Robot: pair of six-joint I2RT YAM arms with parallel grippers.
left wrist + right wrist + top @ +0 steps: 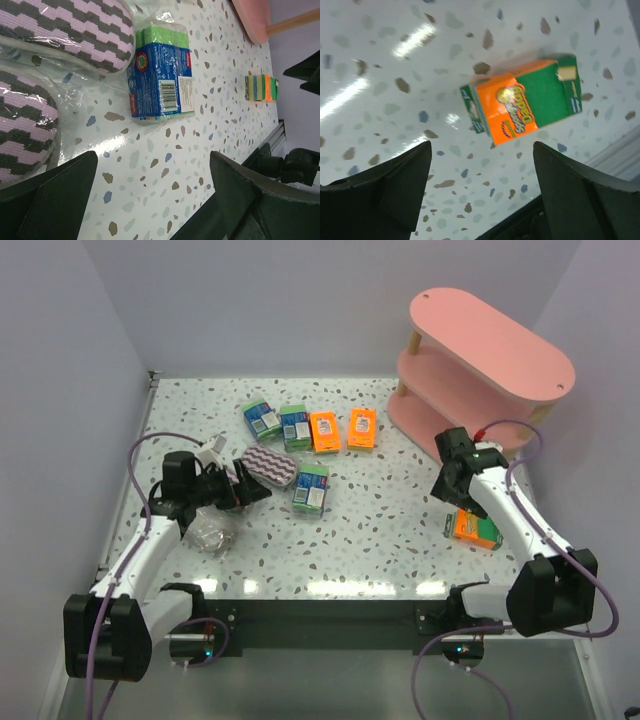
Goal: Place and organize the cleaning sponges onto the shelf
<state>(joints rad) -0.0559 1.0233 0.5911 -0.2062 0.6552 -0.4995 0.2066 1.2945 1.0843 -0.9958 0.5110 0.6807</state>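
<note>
Right pincer (480, 192) is open wide and holds nothing. It hangs over the orange pack (522, 100), which lies flat on the worktop (390, 530), clear of both fingers.

From above, that orange pack (474, 528) sits at 5 o'clock of the right pincer (450, 478), partly under the right arm. The shelf (490, 340) is at 12 o'clock of it, boards look bare. The right arm is far nearer; this pack is its job.

In the right wrist view the pack's long axis runs roughly 8 to 2 o'clock, close to the finger line. It likely needs a wrist turn to close across the short side.

Left pincer (150, 200) is fully open and empty, with the zigzag pack (65, 30) at its 1 o'clock and the green-blue pack (160, 80) at 3, seen from above. The other packs lie mid-worktop, none shelved.
</note>
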